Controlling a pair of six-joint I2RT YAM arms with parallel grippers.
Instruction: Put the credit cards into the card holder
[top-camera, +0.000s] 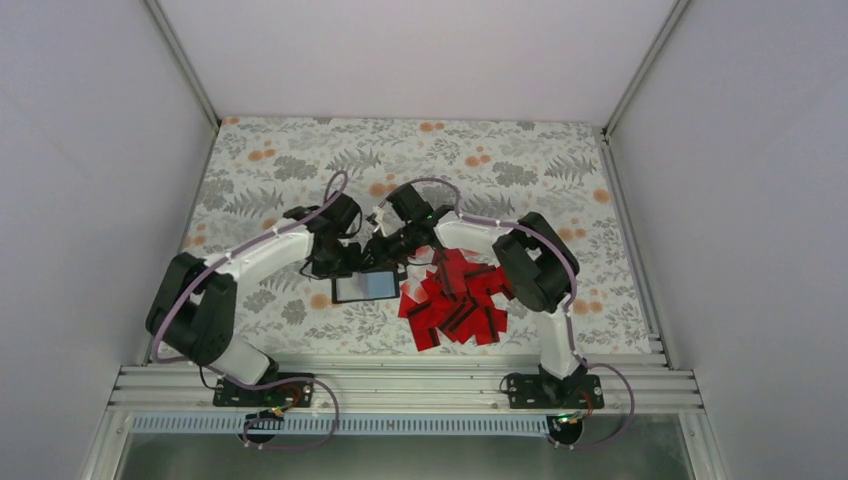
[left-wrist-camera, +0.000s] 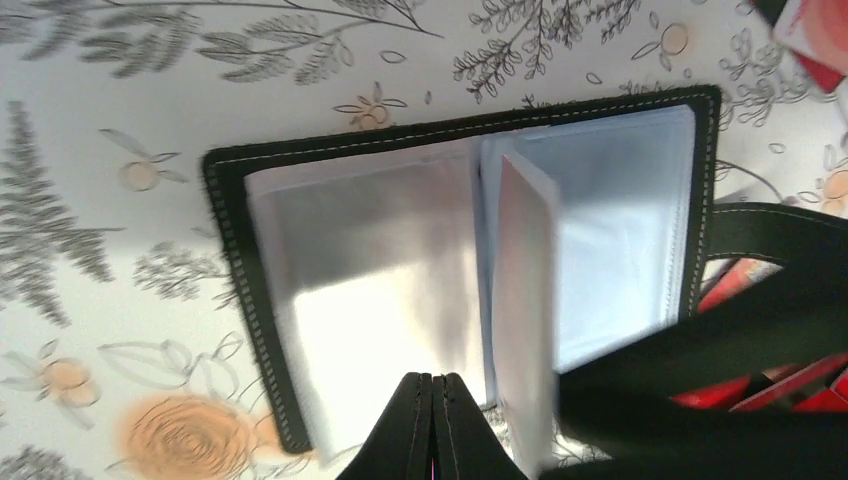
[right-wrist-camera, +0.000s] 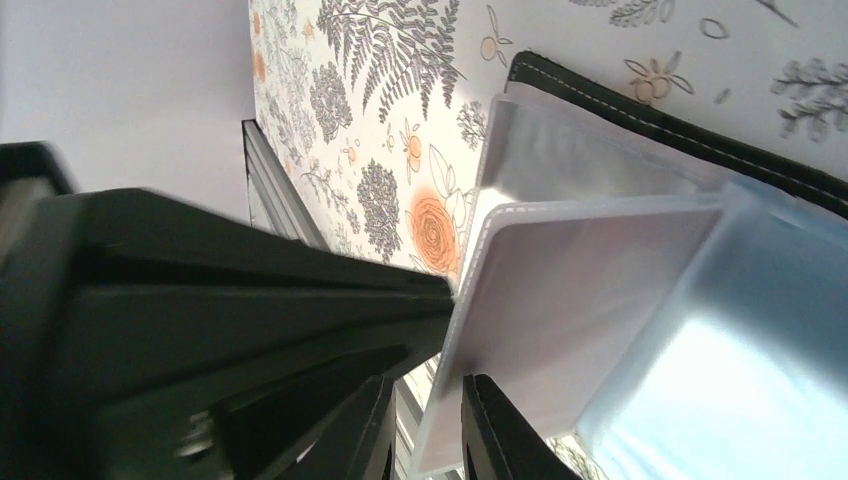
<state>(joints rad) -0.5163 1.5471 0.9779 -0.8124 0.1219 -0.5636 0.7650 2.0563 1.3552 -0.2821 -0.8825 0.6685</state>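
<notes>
The card holder (top-camera: 365, 287) lies open on the flowered cloth, its shiny grey-blue sleeves up (left-wrist-camera: 370, 250). One clear sleeve (left-wrist-camera: 525, 300) stands upright from the spine. My left gripper (left-wrist-camera: 433, 385) is shut and empty, its tips over the holder's far edge. My right gripper (right-wrist-camera: 435, 425) comes in from the right (top-camera: 384, 245). Its jaws stand a little apart with the raised sleeve's edge (right-wrist-camera: 560, 290) between them, against one finger. No card shows in either gripper. The red credit cards (top-camera: 460, 300) lie in a heap right of the holder (left-wrist-camera: 790, 395).
The left gripper's black body (right-wrist-camera: 200, 300) fills the left of the right wrist view, close beside the right fingers. The right arm's elbow (top-camera: 535, 265) hangs over the card heap. An aluminium rail (top-camera: 400, 380) runs along the near table edge, and white walls close the sides.
</notes>
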